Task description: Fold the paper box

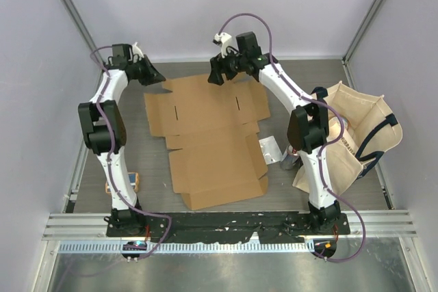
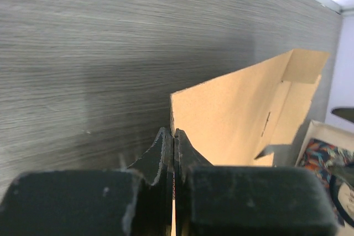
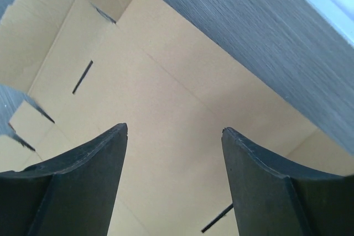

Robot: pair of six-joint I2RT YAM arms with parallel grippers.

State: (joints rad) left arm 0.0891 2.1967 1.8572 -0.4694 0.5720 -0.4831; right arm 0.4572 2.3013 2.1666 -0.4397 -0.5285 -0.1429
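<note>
Paper box [image 1: 212, 138]: lay unfolded on the middle of the table [image 1: 154, 169], its far-left corner lifted, its flaps spread, running from the far edge towards the near edge.
Left end effector [image 2: 174, 136]: was at the sheet's far-left corner, towards the table's far-left corner, with the jaws pressed together and the cardboard edge pinched between them.
Right end effector [image 3: 174, 131]: hung over the sheet's far edge with the jaws spread wide, gripping nothing.
Tote bag [image 1: 359, 128]: sat at the table's right edge.

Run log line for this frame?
left gripper: shut on paper box far-left corner | right gripper: open over far panel | paper box: unfolded sheet
</note>
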